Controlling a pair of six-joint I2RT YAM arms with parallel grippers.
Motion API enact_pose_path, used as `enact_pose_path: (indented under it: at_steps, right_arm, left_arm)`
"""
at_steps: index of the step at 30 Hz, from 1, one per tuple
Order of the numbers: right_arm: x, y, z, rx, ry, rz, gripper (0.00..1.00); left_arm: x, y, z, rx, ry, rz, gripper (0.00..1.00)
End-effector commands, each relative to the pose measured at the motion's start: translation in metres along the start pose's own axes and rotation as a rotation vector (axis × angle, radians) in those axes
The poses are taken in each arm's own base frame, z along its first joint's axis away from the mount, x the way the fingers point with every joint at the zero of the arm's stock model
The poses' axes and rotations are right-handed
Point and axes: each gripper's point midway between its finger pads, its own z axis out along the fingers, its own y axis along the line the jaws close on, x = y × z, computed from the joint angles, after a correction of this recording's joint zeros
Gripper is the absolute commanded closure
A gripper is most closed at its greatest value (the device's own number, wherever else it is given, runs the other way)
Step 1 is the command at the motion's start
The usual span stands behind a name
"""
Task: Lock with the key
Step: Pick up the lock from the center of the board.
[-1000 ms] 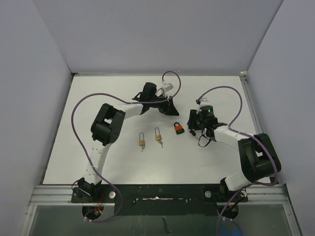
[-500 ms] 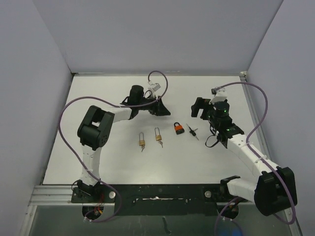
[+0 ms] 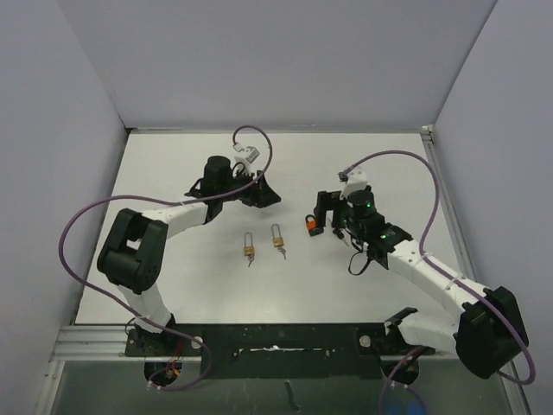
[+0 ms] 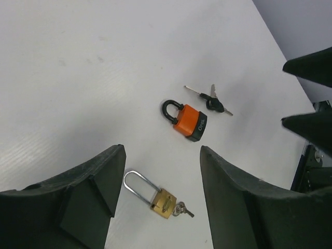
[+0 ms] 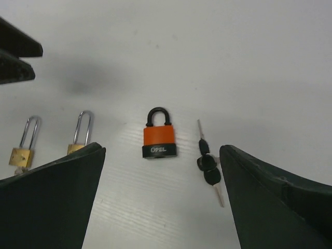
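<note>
Right jaws wide open, empty, over the orange lock lying flat on the desk. Keys lie just beside it. Left jaws part open, empty. Plan: pinch the key head square, keeping the blade clear.

It looks like a robotics lab: plain grey walls enclose a white surface, with the cabled left arm and right arm bolted to a rail.

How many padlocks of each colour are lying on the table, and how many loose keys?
Orange padlock: 1
Brass padlocks: 2
Loose black-headed keys: 3
Total: 6
</note>
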Motion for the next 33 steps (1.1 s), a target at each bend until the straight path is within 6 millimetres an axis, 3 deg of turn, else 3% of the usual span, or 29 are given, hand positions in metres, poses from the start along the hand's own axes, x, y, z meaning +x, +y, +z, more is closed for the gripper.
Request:
enact_pose_path:
  at_steps: [1, 4, 7, 10, 18, 33]
  right_arm:
    - [0.004, 0.035, 0.005, -0.049, 0.022, -0.146, 0.05]
    - [0.020, 0.058, 0.014, -0.121, 0.071, -0.172, 0.19]
    - [0.034, 0.073, 0.023, -0.152, 0.109, -0.179, 0.24]
    - [0.045, 0.085, 0.032, -0.161, 0.140, -0.199, 0.27]
    - [0.069, 0.130, 0.048, -0.214, 0.191, -0.283, 0.26]
    - [0.107, 0.141, 0.074, -0.210, 0.291, -0.281, 0.30]
  left_arm:
    - [-0.012, 0.002, -0.030, -0.129, -0.064, 0.074, 0.43]
    - [-0.004, 0.004, -0.048, -0.190, -0.077, 0.089, 0.43]
    - [0.001, 0.005, -0.066, -0.237, -0.103, 0.097, 0.41]
    - [0.001, 0.007, -0.083, -0.282, -0.132, 0.104, 0.40]
    - [0.025, 0.024, -0.114, -0.347, -0.140, 0.065, 0.39]
    - [0.028, 0.032, -0.123, -0.351, -0.159, 0.041, 0.37]
